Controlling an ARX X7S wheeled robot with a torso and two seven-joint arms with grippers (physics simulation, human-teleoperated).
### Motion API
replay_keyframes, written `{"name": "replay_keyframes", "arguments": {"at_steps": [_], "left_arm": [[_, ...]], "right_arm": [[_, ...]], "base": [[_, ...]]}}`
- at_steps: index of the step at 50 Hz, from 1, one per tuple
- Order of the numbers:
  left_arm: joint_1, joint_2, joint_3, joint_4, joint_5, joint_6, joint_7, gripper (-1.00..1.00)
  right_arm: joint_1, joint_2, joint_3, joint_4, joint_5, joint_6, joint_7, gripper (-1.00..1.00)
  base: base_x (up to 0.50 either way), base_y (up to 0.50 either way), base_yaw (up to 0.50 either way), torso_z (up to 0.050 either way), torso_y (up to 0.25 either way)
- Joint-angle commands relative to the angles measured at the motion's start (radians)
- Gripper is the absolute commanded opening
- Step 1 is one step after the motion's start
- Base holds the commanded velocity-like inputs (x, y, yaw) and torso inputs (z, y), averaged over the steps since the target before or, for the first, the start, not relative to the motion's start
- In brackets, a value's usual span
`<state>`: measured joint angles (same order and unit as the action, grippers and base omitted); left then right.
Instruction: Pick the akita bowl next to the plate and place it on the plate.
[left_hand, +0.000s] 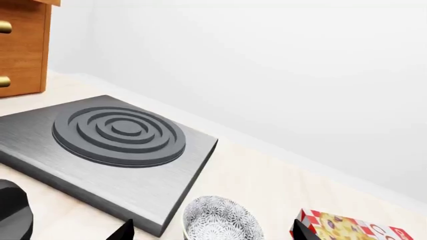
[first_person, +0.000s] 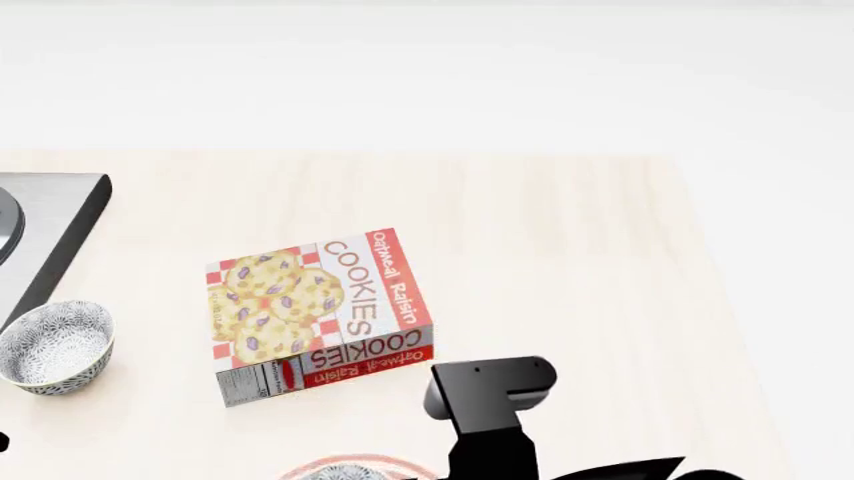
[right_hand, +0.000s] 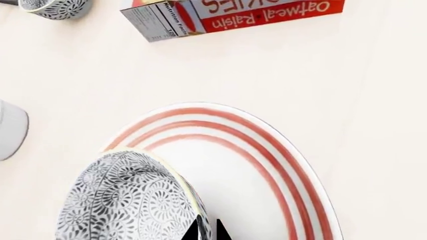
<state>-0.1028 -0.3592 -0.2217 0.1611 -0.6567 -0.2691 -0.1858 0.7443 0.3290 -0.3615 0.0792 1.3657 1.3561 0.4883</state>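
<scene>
In the right wrist view my right gripper (right_hand: 207, 226) is shut on the rim of the akita bowl (right_hand: 127, 200), one finger inside and one outside. The grey-black patterned bowl is tilted over the near-left part of the plate (right_hand: 267, 165), a white plate with red rings. I cannot tell whether the bowl touches the plate. Only a sliver of the plate (first_person: 350, 468) shows in the head view, beside the right arm (first_person: 491, 398). My left gripper (left_hand: 212, 235) is open, a second identical bowl (left_hand: 221, 219) lying beyond its tips.
A cookie box (first_person: 320, 315) lies mid-table, between the plate and the second bowl (first_person: 56, 346). A grey stove slab (left_hand: 113, 150) with a ringed burner sits beside that bowl. A white cup (right_hand: 10, 130) stands left of the plate. A wooden drawer unit (left_hand: 23, 47) stands behind the stove.
</scene>
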Motion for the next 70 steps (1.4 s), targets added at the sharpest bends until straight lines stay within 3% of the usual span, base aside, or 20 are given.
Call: {"name": "replay_keyframes", "arguments": {"at_steps": [1, 32, 33, 57, 70], "left_arm": [[0.001, -0.002, 0.001, -0.001, -0.003, 0.002, -0.001, 1.0], [0.005, -0.007, 0.006, 0.005, -0.008, 0.004, -0.008, 1.0], [0.005, -0.007, 0.005, 0.006, -0.01, 0.004, -0.008, 1.0], [0.002, -0.009, 0.01, -0.004, -0.011, 0.01, -0.009, 1.0], [0.004, -0.011, 0.012, -0.003, -0.013, 0.012, -0.01, 1.0]], "right_arm": [[-0.003, 0.01, -0.031, 0.003, -0.02, -0.019, -0.026, -1.0], [-0.016, 0.029, -0.09, 0.023, -0.079, -0.079, -0.08, -1.0], [-0.013, 0.03, -0.093, 0.017, -0.079, -0.079, -0.084, 1.0], [0.08, 0.071, 0.012, -0.217, 0.175, 0.032, 0.203, 1.0], [0.095, 0.114, 0.043, -0.375, 0.15, -0.015, 0.283, 1.0]], "base": [[0.0, 0.0, 0.0, 0.0, 0.0], [0.0, 0.0, 0.0, 0.0, 0.0], [0.0, 0.0, 0.0, 0.0, 0.0], [0.0, 0.0, 0.0, 0.0, 0.0], [0.0, 0.0, 0.0, 0.0, 0.0]]}}
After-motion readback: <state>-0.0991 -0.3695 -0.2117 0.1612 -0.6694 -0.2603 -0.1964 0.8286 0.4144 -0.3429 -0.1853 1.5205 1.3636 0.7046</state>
